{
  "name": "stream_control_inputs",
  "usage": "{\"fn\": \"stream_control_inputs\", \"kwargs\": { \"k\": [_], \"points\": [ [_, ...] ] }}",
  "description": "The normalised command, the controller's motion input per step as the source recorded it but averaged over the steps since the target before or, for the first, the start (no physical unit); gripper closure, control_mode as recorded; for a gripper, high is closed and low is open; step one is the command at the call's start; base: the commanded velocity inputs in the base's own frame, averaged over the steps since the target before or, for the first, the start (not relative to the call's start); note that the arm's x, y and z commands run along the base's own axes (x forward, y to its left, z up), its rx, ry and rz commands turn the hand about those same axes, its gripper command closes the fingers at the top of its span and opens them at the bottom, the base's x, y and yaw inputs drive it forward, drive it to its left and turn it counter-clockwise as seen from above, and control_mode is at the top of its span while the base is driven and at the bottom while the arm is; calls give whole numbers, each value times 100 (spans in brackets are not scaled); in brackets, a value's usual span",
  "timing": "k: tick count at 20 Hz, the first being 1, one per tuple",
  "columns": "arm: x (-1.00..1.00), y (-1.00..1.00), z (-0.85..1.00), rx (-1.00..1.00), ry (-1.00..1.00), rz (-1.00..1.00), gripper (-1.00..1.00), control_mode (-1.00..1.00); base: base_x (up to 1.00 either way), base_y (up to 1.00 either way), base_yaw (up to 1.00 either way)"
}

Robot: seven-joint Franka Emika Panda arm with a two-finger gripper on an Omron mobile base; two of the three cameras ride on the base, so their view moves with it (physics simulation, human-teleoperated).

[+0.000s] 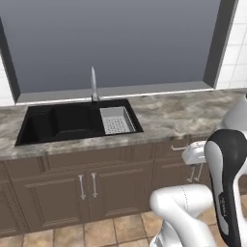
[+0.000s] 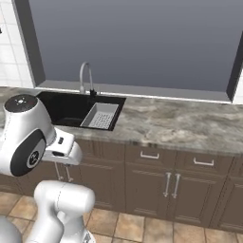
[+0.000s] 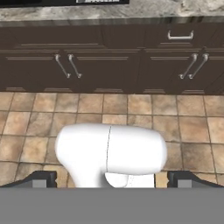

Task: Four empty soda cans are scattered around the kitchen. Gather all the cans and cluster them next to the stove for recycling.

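Gripper [image 3: 112,178] is hanging low over the floor tiles [image 3: 131,105], jaws spread wide and carrying nothing. Along the marble counter [image 2: 180,121] and sink [image 1: 72,120] no soda can or stove is appearing; the base is needing to drive and search before any reach.

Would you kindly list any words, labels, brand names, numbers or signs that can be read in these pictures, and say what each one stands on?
No text can be read.
One marking, too small and blurred to read: a faint vertical line of lettering on the dark cover of the robot arm, in the left base view.
The counter, sink and cabinet doors carry no writing.
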Motion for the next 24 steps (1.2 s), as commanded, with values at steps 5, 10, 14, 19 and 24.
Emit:
{"fn": "stream_control_inputs", "kwargs": {
  "k": [5, 10, 14, 19, 24],
  "points": [
    [0, 0, 0, 0, 0, 0, -100, 100, 0, 85, 0],
    [0, 0, 0, 0, 0, 0, -100, 100, 0, 95, 0],
    [0, 0, 0, 0, 0, 0, -100, 100, 0, 90, 1],
    [0, 0, 0, 0, 0, 0, -100, 100, 0, 73, 0],
    [0, 0, 0, 0, 0, 0, -100, 100, 11, 65, 0]
  ]
}}
